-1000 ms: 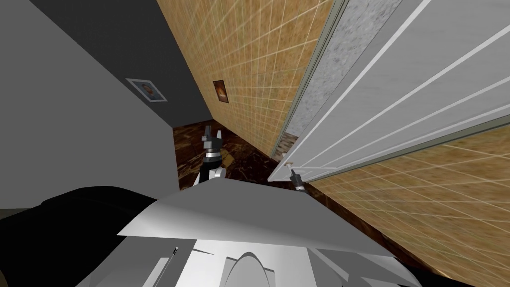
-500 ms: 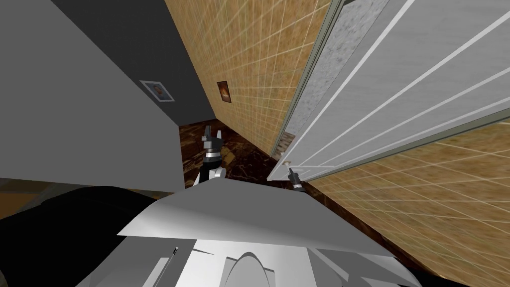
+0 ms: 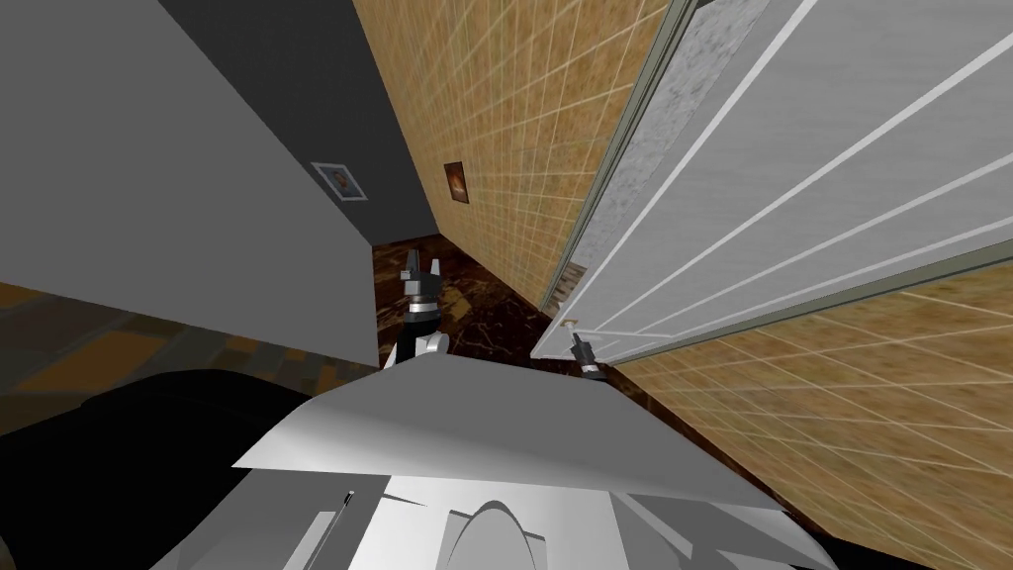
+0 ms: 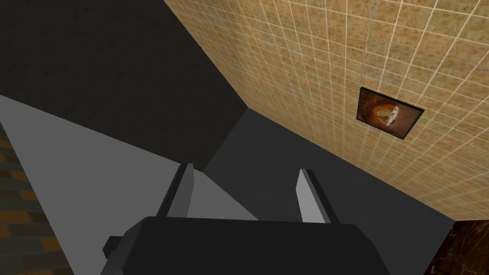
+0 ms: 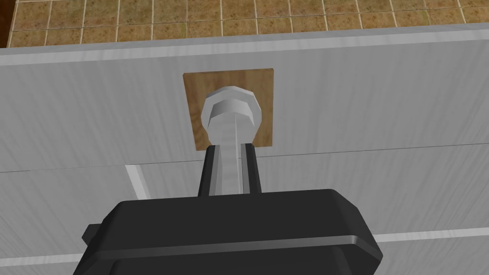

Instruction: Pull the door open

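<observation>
The door (image 3: 791, 178) is on my right, a pale grey panelled leaf with thin white lines. Its near edge stands off the grey-green frame (image 3: 618, 158), and a speckled grey strip (image 3: 683, 89) shows in the gap between them. The handle (image 5: 231, 112) is a light grey knob on a stem, fixed to a square brown plate (image 5: 265, 86) near that free edge of the door. My right gripper (image 5: 230, 148) is clamped on the handle's stem, one finger pressed against each side and the knob just past the fingertips. In the head view the right gripper (image 3: 582, 346) sits low against the door's near corner.

A tan tiled wall (image 3: 514, 109) runs away on the far side of the doorway and carries a small dark picture (image 3: 456, 182). More of the same tiling lies to the right of the door. The floor (image 3: 475, 317) below is dark brown and marbled. A grey wall (image 3: 148, 148) closes the left side.

My left gripper (image 3: 421, 265) is held up over the floor, left of the door and well apart from it. Its fingers (image 4: 187, 184) are spread apart with nothing between them.
</observation>
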Motion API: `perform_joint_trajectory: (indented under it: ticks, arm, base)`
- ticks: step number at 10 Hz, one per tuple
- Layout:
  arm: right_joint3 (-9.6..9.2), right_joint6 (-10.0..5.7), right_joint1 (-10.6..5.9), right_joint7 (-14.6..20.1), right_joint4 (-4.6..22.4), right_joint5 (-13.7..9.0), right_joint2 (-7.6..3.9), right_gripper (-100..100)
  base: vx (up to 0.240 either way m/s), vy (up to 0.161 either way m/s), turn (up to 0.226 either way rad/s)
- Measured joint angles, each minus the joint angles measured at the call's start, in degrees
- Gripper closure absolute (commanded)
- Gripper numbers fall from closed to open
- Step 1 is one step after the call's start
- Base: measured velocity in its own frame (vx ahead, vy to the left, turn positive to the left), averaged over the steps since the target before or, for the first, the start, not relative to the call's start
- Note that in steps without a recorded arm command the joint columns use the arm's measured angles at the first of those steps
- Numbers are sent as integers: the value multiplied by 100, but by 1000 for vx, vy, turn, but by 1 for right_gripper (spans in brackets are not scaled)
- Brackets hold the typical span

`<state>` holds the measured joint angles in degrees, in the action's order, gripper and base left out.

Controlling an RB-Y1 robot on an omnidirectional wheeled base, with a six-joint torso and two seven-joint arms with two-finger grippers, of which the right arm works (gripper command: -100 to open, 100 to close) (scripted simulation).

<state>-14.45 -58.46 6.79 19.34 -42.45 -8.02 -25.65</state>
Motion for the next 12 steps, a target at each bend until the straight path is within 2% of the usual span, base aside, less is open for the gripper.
perform_joint_trajectory:
  ticks: [1, 3, 6, 8, 11, 12]
  arm:
    - [17, -92, -54, 30, 155, -27, -27, 100]
    - [47, -138, 35, 62, 155, -82, -98, 100]
    - [59, -345, 12, 136, 426, -140, -157, 100]
    - [69, -562, 0, 202, 650, -194, -204, 100]
    - [61, -799, 18, 294, 899, -263, -270, 100]
    - [57, -917, -25, 324, 1083, -282, -269, 100]
  base:
    - [-146, -27, 223]
    - [-98, -19, 98]
    - [-115, -40, 185]
    - [-178, -79, 274]
    - [-190, -67, 184]
    - [-175, -49, 190]
